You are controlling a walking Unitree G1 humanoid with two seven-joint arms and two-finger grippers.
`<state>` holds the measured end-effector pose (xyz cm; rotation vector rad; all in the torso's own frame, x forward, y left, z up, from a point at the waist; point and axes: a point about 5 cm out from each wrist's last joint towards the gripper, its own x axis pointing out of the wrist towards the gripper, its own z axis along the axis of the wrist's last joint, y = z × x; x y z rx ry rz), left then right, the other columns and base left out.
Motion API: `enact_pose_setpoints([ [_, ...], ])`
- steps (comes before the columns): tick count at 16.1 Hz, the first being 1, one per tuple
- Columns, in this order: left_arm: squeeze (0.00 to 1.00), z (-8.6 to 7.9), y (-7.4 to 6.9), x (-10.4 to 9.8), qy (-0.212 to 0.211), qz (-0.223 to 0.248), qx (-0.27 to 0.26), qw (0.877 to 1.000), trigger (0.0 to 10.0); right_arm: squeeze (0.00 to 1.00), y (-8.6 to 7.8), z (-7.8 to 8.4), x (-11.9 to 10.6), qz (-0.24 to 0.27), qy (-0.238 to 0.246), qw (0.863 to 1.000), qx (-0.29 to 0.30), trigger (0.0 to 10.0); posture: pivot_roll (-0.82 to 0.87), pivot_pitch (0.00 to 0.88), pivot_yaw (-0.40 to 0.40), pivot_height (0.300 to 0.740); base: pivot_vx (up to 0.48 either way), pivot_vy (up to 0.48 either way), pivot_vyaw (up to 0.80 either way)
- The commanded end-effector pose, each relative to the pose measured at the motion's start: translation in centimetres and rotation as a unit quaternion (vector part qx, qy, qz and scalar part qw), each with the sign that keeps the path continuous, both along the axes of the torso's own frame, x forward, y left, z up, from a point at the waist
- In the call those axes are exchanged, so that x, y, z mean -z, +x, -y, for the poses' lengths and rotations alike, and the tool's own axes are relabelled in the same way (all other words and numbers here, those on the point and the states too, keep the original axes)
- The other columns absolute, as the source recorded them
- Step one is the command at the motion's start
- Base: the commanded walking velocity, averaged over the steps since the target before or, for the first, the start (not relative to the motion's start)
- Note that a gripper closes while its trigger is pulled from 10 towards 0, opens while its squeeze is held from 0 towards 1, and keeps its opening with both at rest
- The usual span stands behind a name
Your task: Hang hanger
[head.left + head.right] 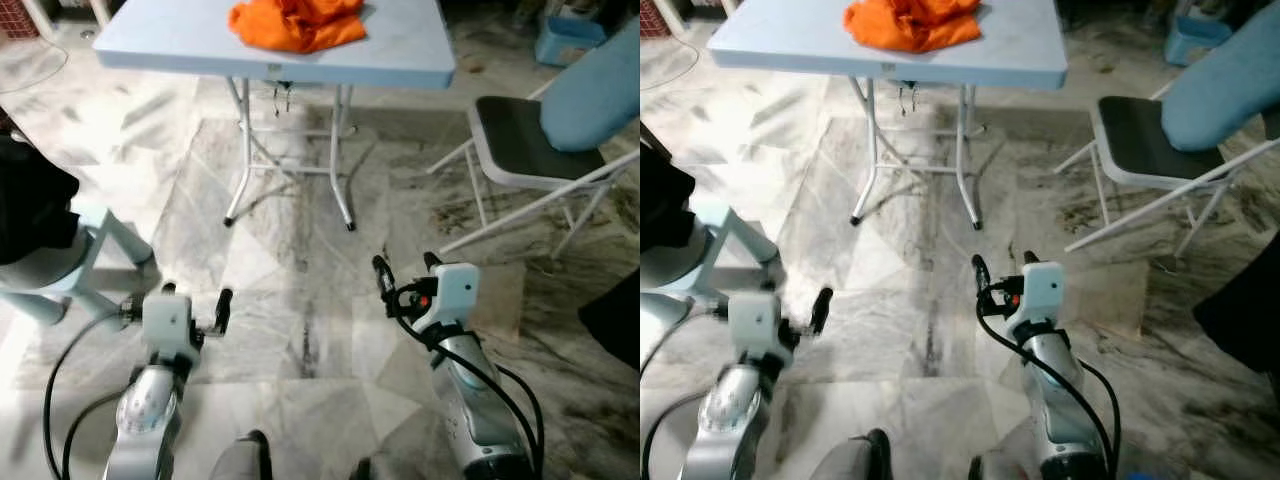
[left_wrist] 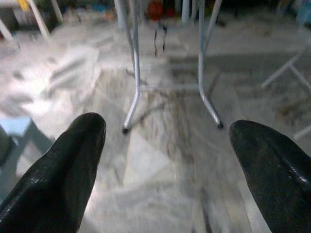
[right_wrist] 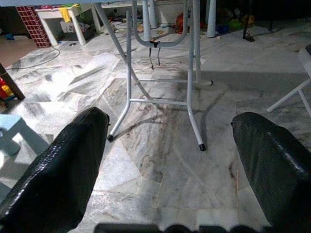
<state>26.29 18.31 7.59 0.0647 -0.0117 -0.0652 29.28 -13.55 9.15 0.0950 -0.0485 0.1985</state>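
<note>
Grippers of ours, left gripper [image 1: 196, 297] and right gripper [image 1: 407, 268], hang with fingers spread over the marble floor [image 1: 300, 300]; we cannot make out the hanger, just orange cloth [image 1: 297, 23] on the table [image 1: 400, 50] well ahead

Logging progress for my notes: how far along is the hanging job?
Nothing looks done yet. Both grippers, left and right, are open and hold nothing, low over the marble floor. An orange cloth lies on the folding table ahead. I can't make out a hanger, so finding, picking and hanging all remain.
</note>
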Motion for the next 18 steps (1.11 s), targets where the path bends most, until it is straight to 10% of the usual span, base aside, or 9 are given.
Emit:
enact_pose_setpoints([
  [1,0.0,0.22,-0.74,1.19,-0.008,-0.025,0.001,1.0,10.0,0.0,-0.31,0.76,0.36,-0.008,-0.001,1.0,0.012,10.0,0.03,0.223,-0.03,0.74,0.0,0.48,0.0],
  [18,0.0,0.57,0.1,1.0,-0.003,-0.023,0.012,1.0,10.0,0.0,-0.36,0.83,-0.01,0.0,0.007,1.0,0.022,10.0,0.02,0.218,-0.014,0.74,0.0,0.48,0.0],
])
